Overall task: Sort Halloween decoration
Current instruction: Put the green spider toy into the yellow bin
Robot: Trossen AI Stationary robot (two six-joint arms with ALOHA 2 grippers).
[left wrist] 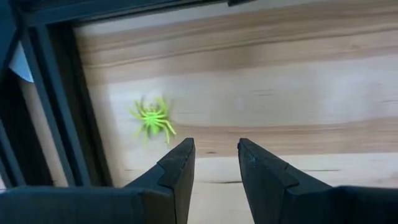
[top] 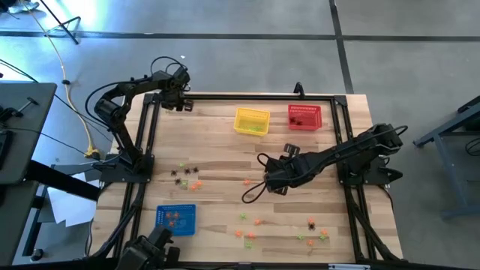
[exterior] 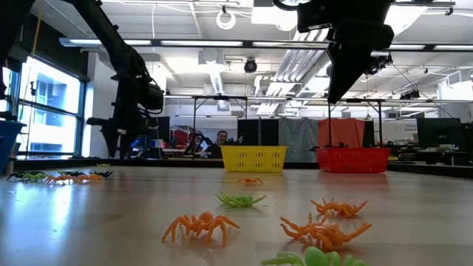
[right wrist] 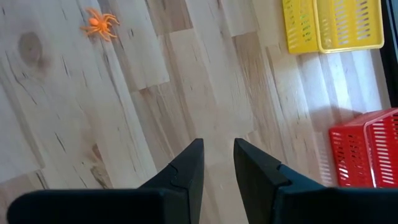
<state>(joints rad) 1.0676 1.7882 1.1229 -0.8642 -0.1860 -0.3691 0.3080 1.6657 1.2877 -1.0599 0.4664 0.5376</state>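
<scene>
The Halloween decoration is a scatter of tiny orange, light green and black spiders lying on the wooden table: a group at the left [top: 187, 174], another near the front right [top: 300, 229], and close ones in the low view [exterior: 199, 224]. My left gripper [left wrist: 216, 152] stands open above the table's far left corner, pointing down, with one green spider [left wrist: 152, 118] lying on the wood beside its fingers. My right gripper [right wrist: 217, 155] hangs open over the middle of the table [top: 274, 176], with nothing between its fingers; an orange spider [right wrist: 99, 23] lies farther off.
A yellow basket [top: 252, 121] and a red basket [top: 304, 116] stand at the far edge; a blue basket [top: 175, 218] with orange spiders in it stands near the front left. A black frame rail [left wrist: 62, 106] runs close by the left gripper.
</scene>
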